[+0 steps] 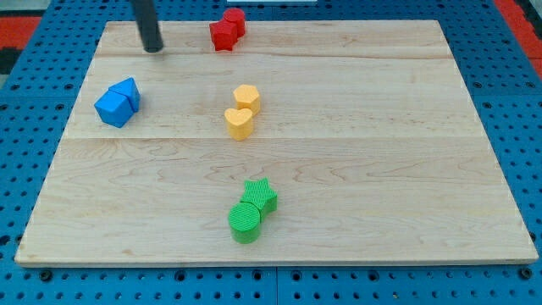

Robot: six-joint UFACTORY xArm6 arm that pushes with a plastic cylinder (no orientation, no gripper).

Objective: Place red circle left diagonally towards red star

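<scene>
Two red blocks stand touching at the view's top centre: one (235,20) sits upper right, the other (223,36) lower left. Which is the circle and which the star I cannot tell. My tip (153,48) rests on the board at the view's upper left, well to the left of the red pair and apart from it. It is above and to the right of the blue blocks.
Two blue blocks (118,102) touch near the left edge. A yellow hexagon (247,97) and yellow heart (240,123) touch at centre. A green star (259,195) and green circle (246,222) touch lower down. The wooden board (406,169) lies on a blue pegboard.
</scene>
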